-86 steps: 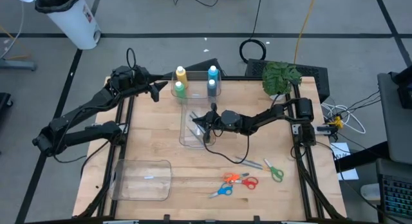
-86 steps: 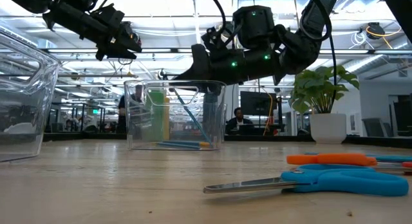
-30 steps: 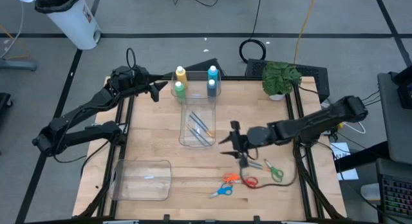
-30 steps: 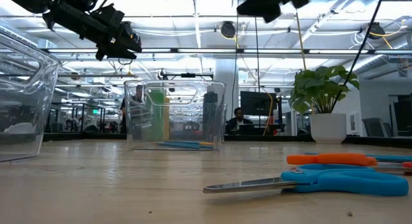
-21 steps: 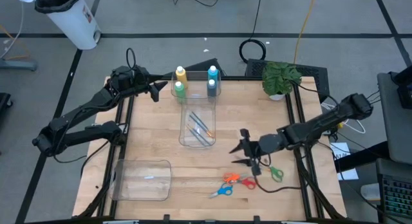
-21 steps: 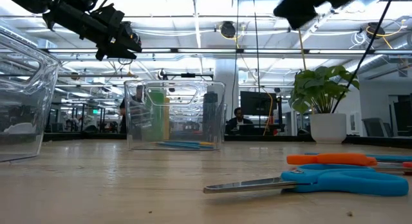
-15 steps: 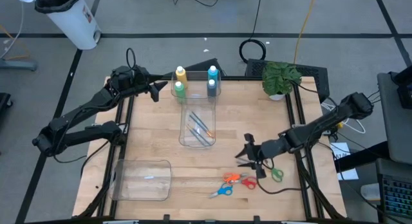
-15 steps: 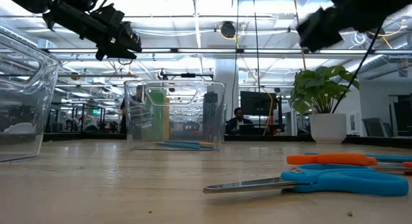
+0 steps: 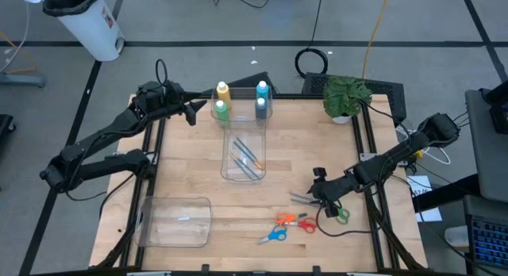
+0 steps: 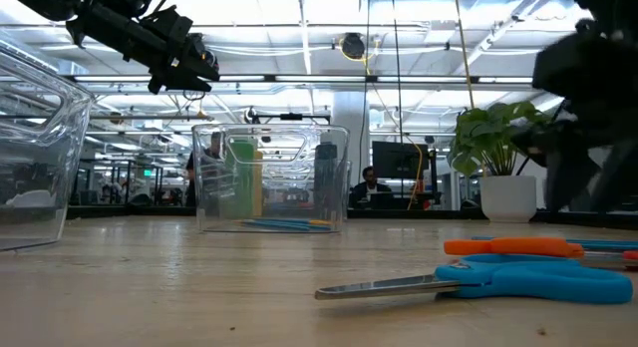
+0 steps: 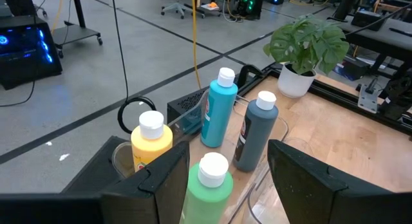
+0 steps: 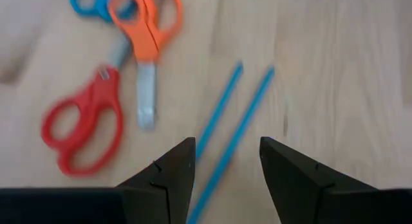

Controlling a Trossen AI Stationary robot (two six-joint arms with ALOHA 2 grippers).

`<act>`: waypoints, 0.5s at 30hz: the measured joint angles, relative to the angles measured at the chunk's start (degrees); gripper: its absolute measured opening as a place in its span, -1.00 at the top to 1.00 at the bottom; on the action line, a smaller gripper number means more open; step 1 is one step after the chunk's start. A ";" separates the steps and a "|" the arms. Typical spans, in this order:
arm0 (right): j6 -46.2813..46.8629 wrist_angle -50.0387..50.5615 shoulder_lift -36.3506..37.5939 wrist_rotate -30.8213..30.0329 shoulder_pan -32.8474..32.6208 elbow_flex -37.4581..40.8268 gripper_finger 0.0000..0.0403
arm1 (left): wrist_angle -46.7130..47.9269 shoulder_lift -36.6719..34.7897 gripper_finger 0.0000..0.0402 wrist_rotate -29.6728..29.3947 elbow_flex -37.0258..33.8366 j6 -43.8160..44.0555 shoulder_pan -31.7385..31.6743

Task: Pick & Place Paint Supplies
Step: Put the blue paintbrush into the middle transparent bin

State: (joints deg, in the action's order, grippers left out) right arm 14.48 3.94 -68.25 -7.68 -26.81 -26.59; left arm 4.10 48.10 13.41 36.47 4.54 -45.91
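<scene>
Right gripper (image 9: 316, 198) has swung from bin (image 9: 243, 155) to brushes (image 12: 233, 129).

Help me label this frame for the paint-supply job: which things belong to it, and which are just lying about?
Belong: yellow bottle, green bottle, light blue bottle, grey-blue bottle, two blue brushes, clear bin.
Lying about: orange scissors, red scissors, blue scissors, plant.

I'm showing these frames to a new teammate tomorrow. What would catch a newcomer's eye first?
Probably the right gripper, open and low over two blue brushes lying loose on the table, beside the red and orange scissors. Next, the four white-capped paint bottles clustered at the table's far edge, with the left gripper open beside them. Between them stands a clear container holding a few brushes.
</scene>
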 joint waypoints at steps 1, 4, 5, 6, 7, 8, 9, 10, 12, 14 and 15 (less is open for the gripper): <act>0.74 1.56 0.00 0.00 0.00 0.02 0.18 | 0.00 0.00 -0.07 0.00 0.00 0.00 0.00; 3.36 5.09 0.00 -0.02 0.00 0.04 0.18 | 0.00 0.00 -0.07 0.00 0.00 0.00 -0.01; 4.38 5.80 0.00 -0.02 0.00 0.04 0.18 | 0.00 0.00 -0.07 0.00 0.00 0.00 0.00; 5.25 6.19 0.00 -0.02 0.00 0.04 0.18 | -0.02 0.00 -0.06 0.00 0.00 0.00 -0.02; 5.96 6.26 0.00 -0.02 -0.09 0.07 0.18 | 0.00 0.00 -0.06 0.00 0.00 0.00 -0.02; 6.39 6.19 0.00 -0.06 -0.31 0.04 0.18 | 0.00 0.00 -0.07 0.00 0.00 0.00 -0.01; 6.49 6.15 0.00 -0.07 -0.61 0.04 0.18 | 0.00 0.00 -0.07 0.00 0.00 0.00 0.00; 6.51 6.19 0.00 -0.05 -0.95 0.04 0.18 | -0.01 0.00 -0.06 0.00 0.00 0.00 -0.01; 6.97 6.19 0.00 -0.11 -1.75 0.04 0.18 | 0.00 0.00 -0.07 0.00 0.00 0.00 0.00; 8.10 6.19 -0.09 -1.46 -2.76 0.04 0.18 | -0.02 0.00 -0.07 0.00 0.00 0.00 -0.01; 8.71 6.19 -0.23 -2.34 -3.33 0.04 0.18 | 0.00 0.00 -0.07 0.00 0.00 0.00 -0.01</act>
State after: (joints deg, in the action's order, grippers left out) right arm 23.19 10.13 -68.48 -10.03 -30.14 -26.55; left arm 4.10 48.10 13.41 36.47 4.54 -45.93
